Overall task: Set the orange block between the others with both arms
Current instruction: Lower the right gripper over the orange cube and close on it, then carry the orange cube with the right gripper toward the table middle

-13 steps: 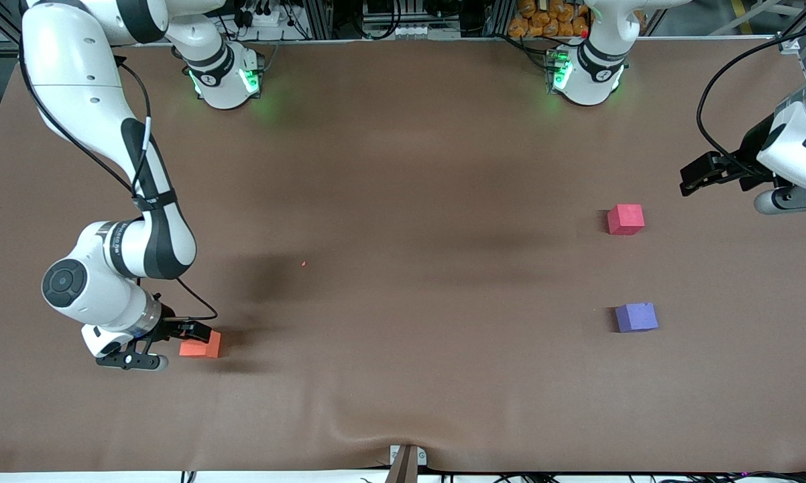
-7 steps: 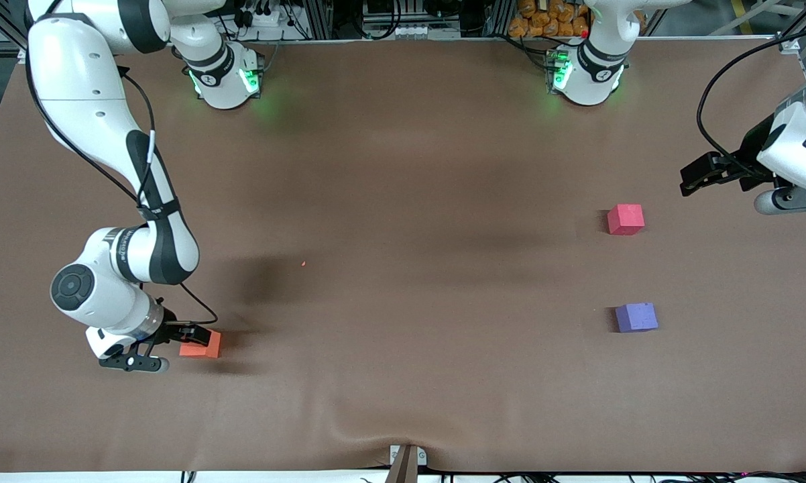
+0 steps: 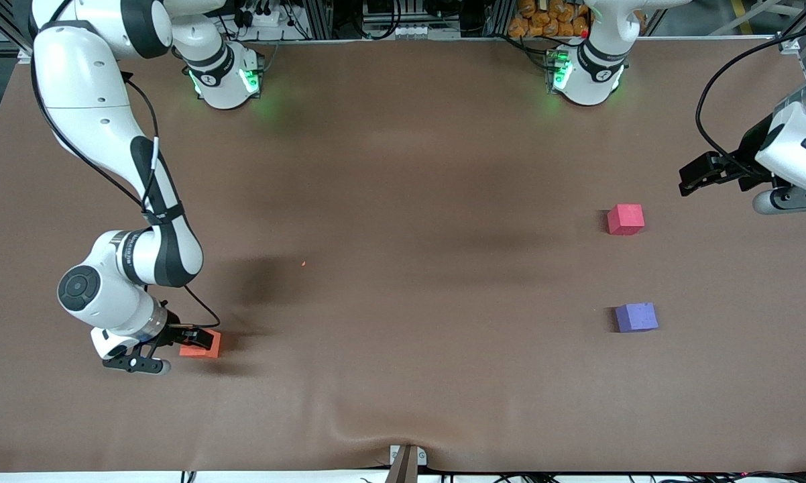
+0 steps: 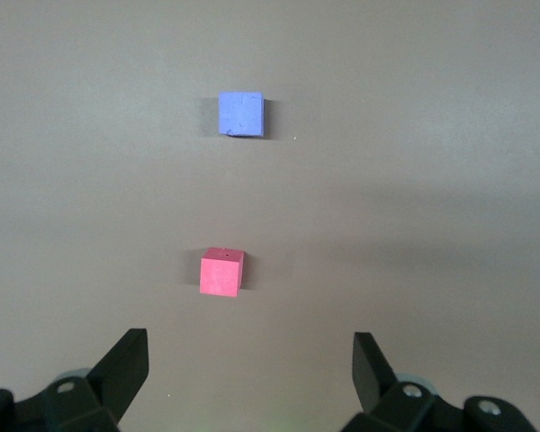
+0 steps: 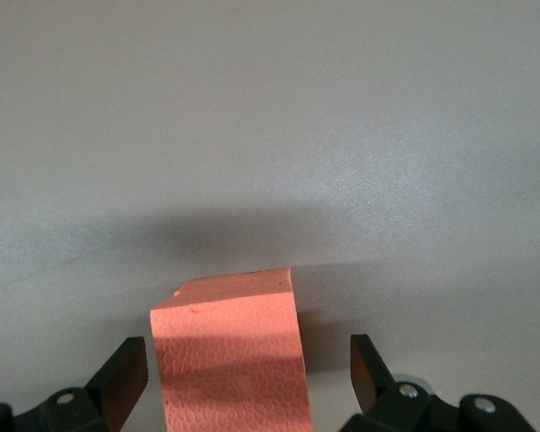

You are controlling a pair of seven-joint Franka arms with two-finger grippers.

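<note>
Working from the right arm's end of the brown table covering [image 3: 403, 168], the right gripper [image 3: 192, 341] sits low at the small matte orange foam-like cube [image 3: 205, 346], which rests on the covering near the front camera. The right wrist view shows this orange block [image 5: 229, 360] between the two black fingers [image 5: 126, 373], which are spread wide with a gap on each side; nothing is clamped yet.

The block appears light, slightly compressible and non-slippery, with a textured skin. It should tolerate a firm pinch without damage. The recommended hold is on two opposing flat side faces, near mid-height. The block sits slightly rotated relative to the fingers, so it may twist as they close.

Toward the left arm's end lie the other two cubes, well apart from each other: the small matte pinkish-red cube [image 3: 625, 219] and, nearer to the front camera, the small matte purple cube [image 3: 636, 317]. The gap between them is the target.

The left gripper [image 3: 695, 176] waits in the air over that end of the table, its fingers [image 4: 126, 364] fully spread and empty.
</note>
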